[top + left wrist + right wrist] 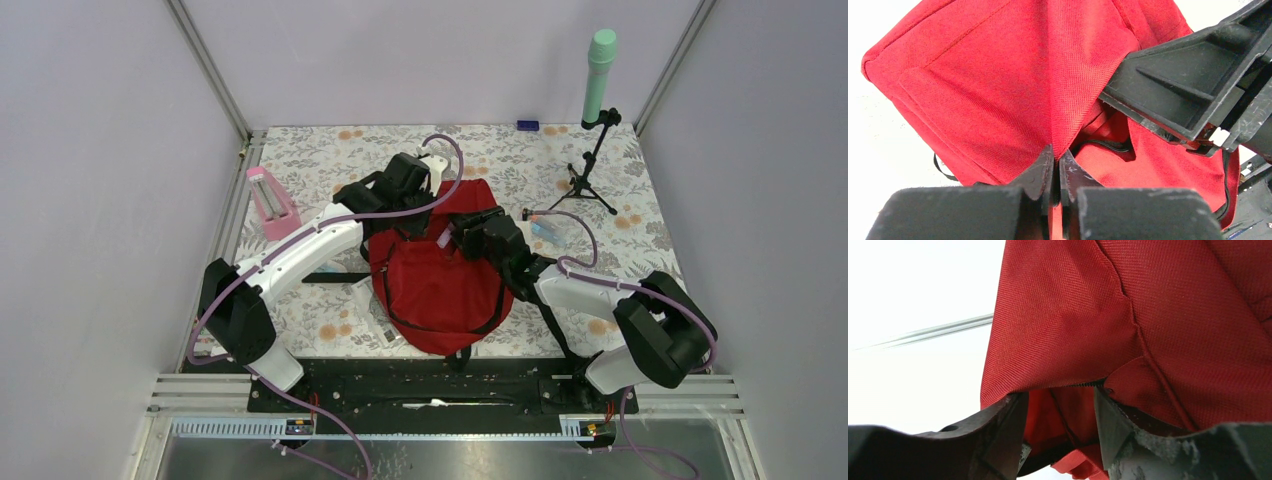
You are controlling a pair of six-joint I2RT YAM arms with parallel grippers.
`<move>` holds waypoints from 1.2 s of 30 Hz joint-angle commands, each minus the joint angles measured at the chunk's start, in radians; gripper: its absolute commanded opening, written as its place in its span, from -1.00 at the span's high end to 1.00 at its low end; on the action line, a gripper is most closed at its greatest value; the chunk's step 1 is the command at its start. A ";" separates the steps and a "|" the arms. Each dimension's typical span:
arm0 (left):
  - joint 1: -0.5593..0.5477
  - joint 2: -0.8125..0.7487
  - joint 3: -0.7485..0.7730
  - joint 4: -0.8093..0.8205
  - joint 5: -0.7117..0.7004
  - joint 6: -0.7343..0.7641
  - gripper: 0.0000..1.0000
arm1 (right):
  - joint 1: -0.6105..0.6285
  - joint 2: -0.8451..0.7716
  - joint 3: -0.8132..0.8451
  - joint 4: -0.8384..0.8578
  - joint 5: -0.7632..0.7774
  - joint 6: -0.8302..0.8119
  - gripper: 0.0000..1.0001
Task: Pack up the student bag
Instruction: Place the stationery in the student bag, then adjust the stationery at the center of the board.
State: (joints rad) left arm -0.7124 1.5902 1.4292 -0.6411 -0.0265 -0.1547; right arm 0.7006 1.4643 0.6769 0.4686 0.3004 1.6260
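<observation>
The red bag (pixel 440 285) lies in the middle of the desk (pixel 640 250), which is covered in a flowered cloth. The bag's upper end is lifted towards the two arms that meet over it. Black straps trail from its lower edge towards the bottom of the frame.

The left arm (pixel 310 245) reaches in from the lower left. In its wrist view the left jaws are clenched on a fold of the bag's red cloth, which rises from the pinch in a tight ridge and fans out above it. The right arm (pixel 585 285) comes in from the lower right. In its wrist view the right jaws stand apart, released, with the zipped edge of the bag stretched across their tips and the red inner side showing in the gap between them. Nothing is pinched there. The black housing of the right arm's grasping end also shows at the right of the left wrist view, just beside the raised cloth.

A pink case (pixel 270 205) stands upright at the left of the desk, well apart from the bag. At the upper right a green cylinder (pixel 600 60) sits on a small black tripod (pixel 590 180). A small blue thing (pixel 527 125) lies at the far edge, too small to make out.
</observation>
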 commanded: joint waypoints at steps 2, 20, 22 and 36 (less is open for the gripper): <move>0.001 -0.078 0.014 -0.009 -0.015 0.001 1.00 | -0.014 -0.036 0.043 0.008 0.132 -0.090 -0.20; 0.002 -0.072 0.010 -0.014 -0.053 0.032 1.00 | 0.002 -0.429 -0.129 -0.004 -0.015 -0.535 -0.25; 0.003 -0.074 0.012 -0.014 -0.053 0.033 1.00 | 0.002 -0.520 -0.138 -0.125 0.014 -0.655 -0.33; 0.007 -0.067 0.009 -0.014 -0.056 0.040 1.00 | -0.418 -0.565 -0.011 -0.699 -0.319 -1.089 -0.76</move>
State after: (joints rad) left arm -0.7105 1.5826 1.4292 -0.6579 -0.0532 -0.1280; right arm 0.3565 0.8276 0.5777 -0.0765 0.1242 0.7082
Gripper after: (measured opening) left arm 0.020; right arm 0.874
